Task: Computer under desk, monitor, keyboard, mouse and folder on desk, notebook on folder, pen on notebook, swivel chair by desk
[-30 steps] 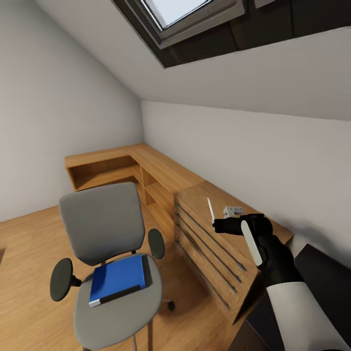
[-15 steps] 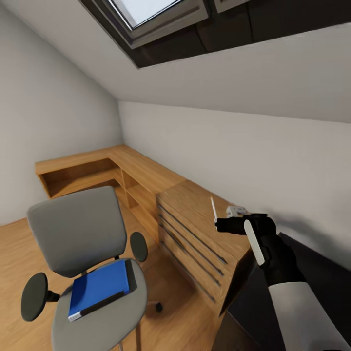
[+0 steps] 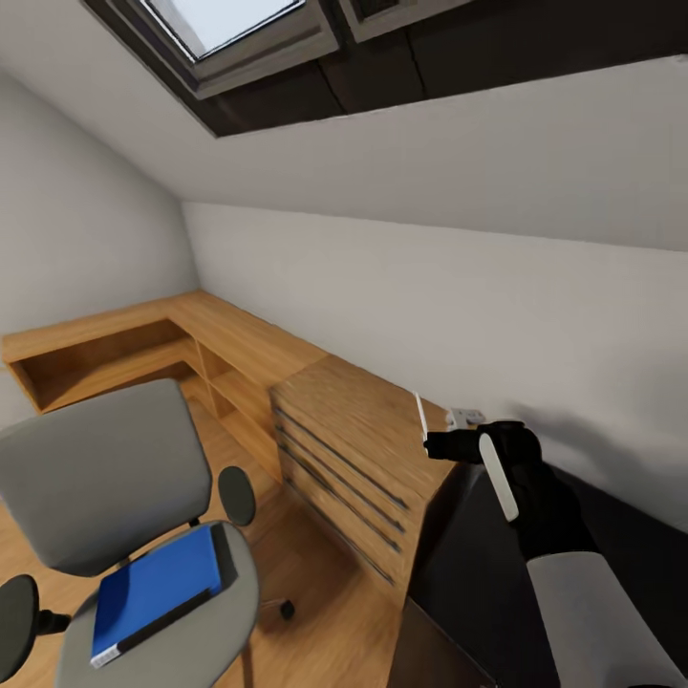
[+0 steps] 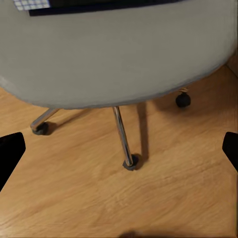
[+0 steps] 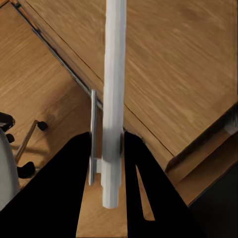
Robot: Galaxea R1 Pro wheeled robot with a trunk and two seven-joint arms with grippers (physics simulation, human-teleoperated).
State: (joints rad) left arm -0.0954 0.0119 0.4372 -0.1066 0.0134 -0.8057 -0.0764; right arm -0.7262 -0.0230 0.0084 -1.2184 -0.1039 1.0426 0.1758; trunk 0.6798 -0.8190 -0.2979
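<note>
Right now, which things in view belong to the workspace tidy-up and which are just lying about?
Job:
pen, clamped in the right gripper
folder, lying on the swivel chair
desk, black top

Not the job:
wooden drawer unit
wooden corner shelving

A skylight [image 3: 234, 19] sits in the sloped white ceiling above a wooden drawer unit [image 3: 354, 449] and wood floor [image 3: 325, 612].
</note>
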